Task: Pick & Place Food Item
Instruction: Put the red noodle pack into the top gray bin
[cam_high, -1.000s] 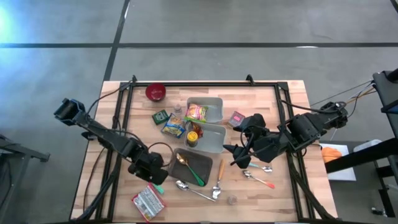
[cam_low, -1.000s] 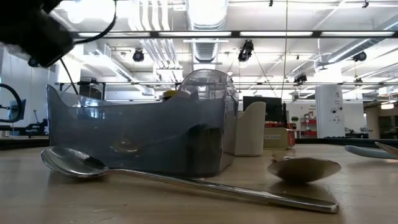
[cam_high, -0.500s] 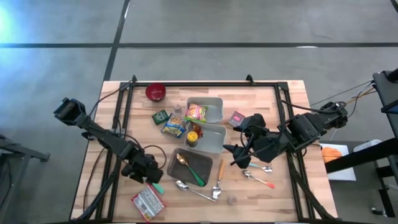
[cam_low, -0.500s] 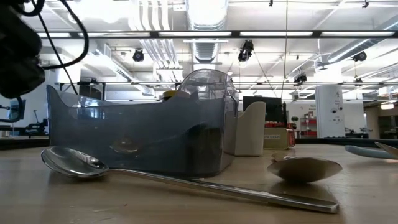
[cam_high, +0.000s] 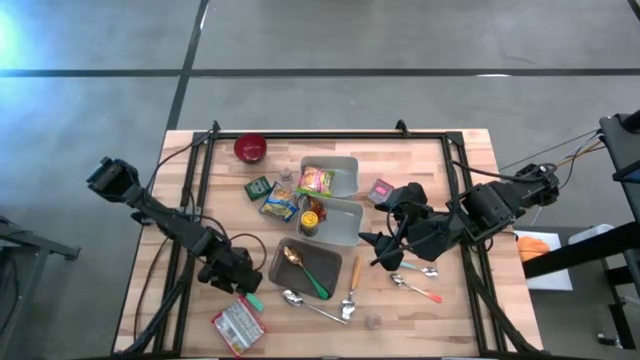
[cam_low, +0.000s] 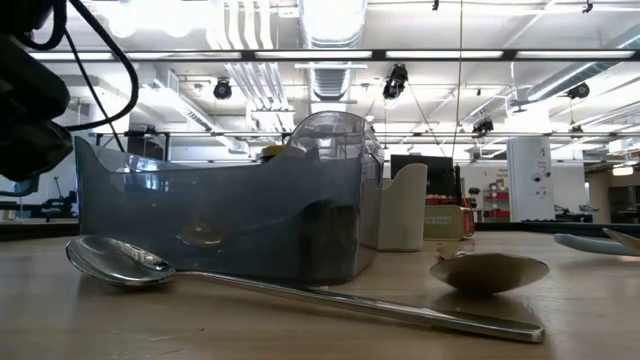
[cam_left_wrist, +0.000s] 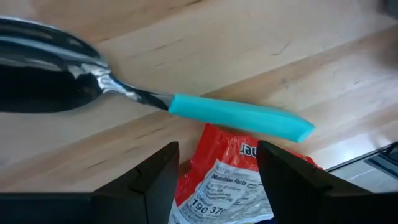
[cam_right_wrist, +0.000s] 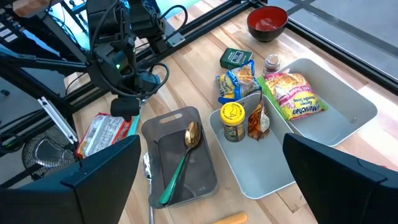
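Note:
A red-and-white food packet (cam_high: 238, 325) lies flat on the wooden table near its near-left corner. My left gripper (cam_high: 243, 292) hovers low over the packet's far end, slanting down. It is open, and in the left wrist view the packet (cam_left_wrist: 230, 180) shows in the gap between its fingers (cam_left_wrist: 155, 183). A spoon with a teal handle (cam_left_wrist: 239, 116) lies just beyond the packet. My right gripper (cam_high: 385, 250) hangs open, high over the table's right half, holding nothing.
A dark tray (cam_high: 300, 275) with a green-handled gold spoon lies right of the left gripper. Two light trays (cam_high: 345, 225) hold a jar and a noodle packet. Snack bags, small boxes, a red bowl (cam_high: 250, 148) and loose spoons (cam_high: 415, 285) lie around.
My left gripper has sunk toward the table and shifted a little toward the table's left edge, closing in on the red-and-white packet. Its fingers stay apart. The packet and the spoons have not moved.

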